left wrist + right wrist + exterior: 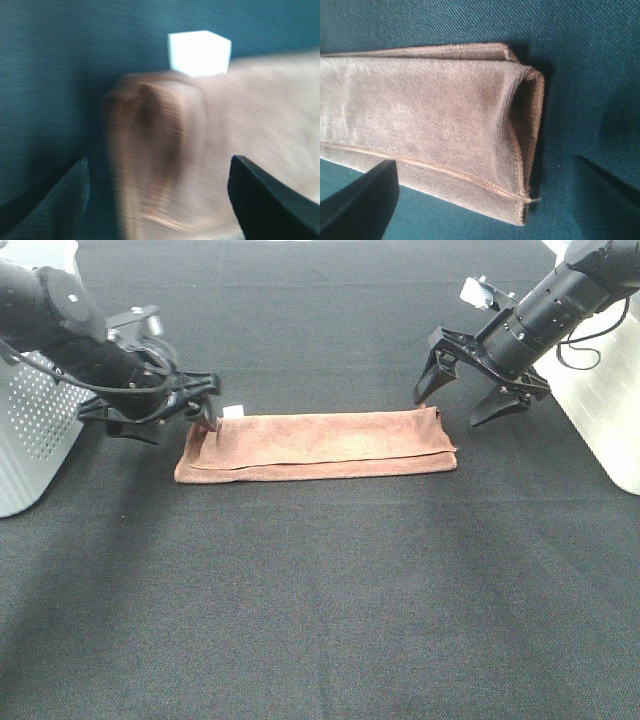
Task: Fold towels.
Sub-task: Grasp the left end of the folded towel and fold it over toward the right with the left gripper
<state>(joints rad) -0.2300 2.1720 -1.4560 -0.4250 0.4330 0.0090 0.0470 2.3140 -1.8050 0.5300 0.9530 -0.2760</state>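
A black woven cloth covers the table (320,620) from edge to edge, matte and finely ribbed.

On it lies 1 towel (320,445), terracotta microfibre with a short soft nap. It is folded into a long narrow strip that runs across the middle of the table. Its upper layer stops short of the near edge, so a thin band of the lower layer shows. The hems are stitched. At the right end the layers gape slightly, with the stitched corners stacked. 1 small white tag (232,411) sticks out of the far edge by the left end.

There are 2 grippers, both black. The left gripper (159,160) sits low at the towel's far left corner, just beside the tag. Its 2 fingers (55,195) are spread wide with the bunched corner between them; that wrist view is blurred, so contact cannot be judged. The right gripper (485,160) hangs above the right end with its fingers parted and holds nothing.

2 pale housings stand at the sides, a perforated grey one (30,440) on the left and a smooth white one (610,410) on the right. Both are well apart from the towel. Bare cloth stretches wide in front of the strip and behind it.
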